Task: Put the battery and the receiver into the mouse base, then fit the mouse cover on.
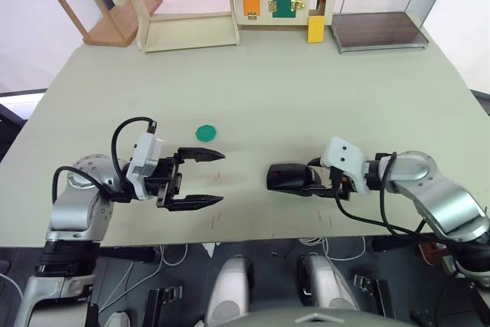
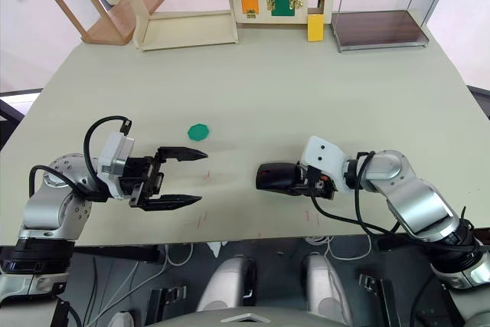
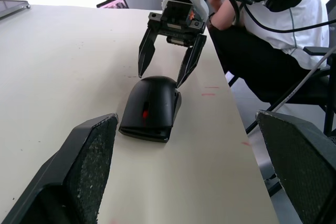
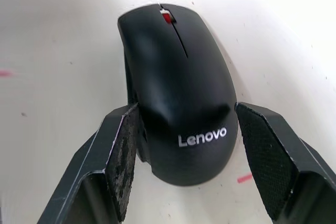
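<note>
counter (image 1: 306, 89): pale, wide; carried the work near its front edge, with shelving and a latch board far at the back.

left gripper (image 1: 200, 180): hovered just left of the work, fingers spread wide apart, holding nothing.

right gripper (image 3: 167, 65): fingers apart, straddling the rear of the mouse, one finger (image 4: 118, 153) touching or almost touching its side, the other standing off; not clamped.

mouse cover (image 4: 181, 108): glossy black arched shell with white lettering at the rear and a red sliver at the front slit; sat on the mouse base (image 3: 137, 129), whose dark lower edge showed beneath. the assembly lay near the front edge, between the two grippers. along one side a dark gap ran under the shell, so the seating looked incomplete, as a judgement.

green disc (image 1: 205, 132): lay apart, behind the left gripper.

risks: uneven squeeze from the one-sided contact could skid or twist the mouse toward the front edge; pressing a half-seated shell could pop it off.
</note>
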`<state>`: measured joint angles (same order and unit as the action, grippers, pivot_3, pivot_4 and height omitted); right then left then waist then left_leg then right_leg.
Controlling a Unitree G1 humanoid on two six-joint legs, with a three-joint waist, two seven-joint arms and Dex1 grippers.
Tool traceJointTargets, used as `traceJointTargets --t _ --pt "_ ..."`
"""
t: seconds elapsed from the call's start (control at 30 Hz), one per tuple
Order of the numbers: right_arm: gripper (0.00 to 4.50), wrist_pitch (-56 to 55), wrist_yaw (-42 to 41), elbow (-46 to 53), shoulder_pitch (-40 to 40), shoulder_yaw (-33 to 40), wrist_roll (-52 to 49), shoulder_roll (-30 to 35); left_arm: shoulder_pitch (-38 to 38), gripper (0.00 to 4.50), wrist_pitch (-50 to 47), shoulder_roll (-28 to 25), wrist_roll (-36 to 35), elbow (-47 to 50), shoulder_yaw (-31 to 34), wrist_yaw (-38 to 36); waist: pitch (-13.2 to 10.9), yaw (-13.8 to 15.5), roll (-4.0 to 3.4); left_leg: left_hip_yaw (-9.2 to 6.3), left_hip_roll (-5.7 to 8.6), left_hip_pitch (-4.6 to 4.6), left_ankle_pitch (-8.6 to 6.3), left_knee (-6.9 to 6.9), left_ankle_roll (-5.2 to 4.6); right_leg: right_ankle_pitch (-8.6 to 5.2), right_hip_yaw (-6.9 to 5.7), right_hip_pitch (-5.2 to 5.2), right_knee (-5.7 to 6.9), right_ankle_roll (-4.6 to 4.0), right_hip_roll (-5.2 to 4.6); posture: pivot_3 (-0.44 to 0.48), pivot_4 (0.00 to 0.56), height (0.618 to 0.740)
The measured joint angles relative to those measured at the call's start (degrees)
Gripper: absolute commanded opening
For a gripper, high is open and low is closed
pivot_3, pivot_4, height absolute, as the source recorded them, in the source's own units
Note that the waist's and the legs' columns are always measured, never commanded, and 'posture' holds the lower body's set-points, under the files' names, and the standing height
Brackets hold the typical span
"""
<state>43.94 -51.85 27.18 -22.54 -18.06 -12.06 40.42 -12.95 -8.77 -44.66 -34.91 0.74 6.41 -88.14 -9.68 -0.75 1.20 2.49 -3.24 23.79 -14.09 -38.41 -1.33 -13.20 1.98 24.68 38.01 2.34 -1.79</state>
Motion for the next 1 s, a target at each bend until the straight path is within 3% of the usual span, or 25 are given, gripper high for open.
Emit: traceJointTargets --t 1.0 --pt "3.02 2.9 1.4 2.3 -3.6 -0.2 -4.0 -3.8 0.0 4.50 0.4 0.0 0.0 -0.4 -0.2 -0.1 0.0 0.0 0.00 0.00 0.00 0.01 0.00 0.00 0.00 0.00 0.00 0.00 0.00 0.00 0.00 0.000 0.150 0.740"
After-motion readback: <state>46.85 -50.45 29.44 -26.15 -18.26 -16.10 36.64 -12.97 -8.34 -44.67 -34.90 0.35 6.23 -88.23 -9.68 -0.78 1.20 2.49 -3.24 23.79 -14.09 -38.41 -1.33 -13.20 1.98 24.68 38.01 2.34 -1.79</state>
